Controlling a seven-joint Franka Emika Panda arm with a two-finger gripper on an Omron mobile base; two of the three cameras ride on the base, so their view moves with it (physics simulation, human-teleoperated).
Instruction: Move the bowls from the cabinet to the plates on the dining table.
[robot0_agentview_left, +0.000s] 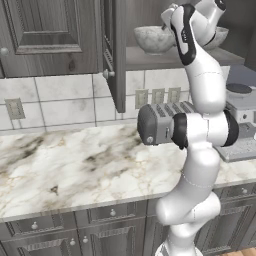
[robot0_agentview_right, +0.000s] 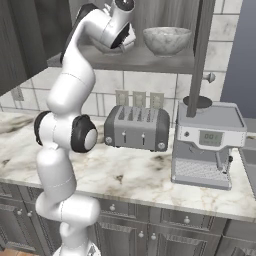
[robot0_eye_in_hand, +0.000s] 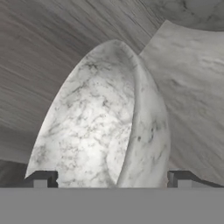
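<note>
We held our claw (robot0_eye_in_hand: 109, 181) wide open around the near marble bowl (robot0_eye_in_hand: 100, 127) on the cabinet shelf (robot0_agentview_right: 150, 59), not gripping.

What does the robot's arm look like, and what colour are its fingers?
The arm is glossy white and made of rounded tube sections, with dark grey-black rings and caps at the joints. Its gripper has two small, blocky dark grey fingertips. No cables show.

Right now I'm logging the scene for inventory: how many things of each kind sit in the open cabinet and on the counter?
Marble bowls on the cabinet shelf: 2
Toasters on the counter: 1
Coffee machines on the counter: 1
Total: 4
</note>
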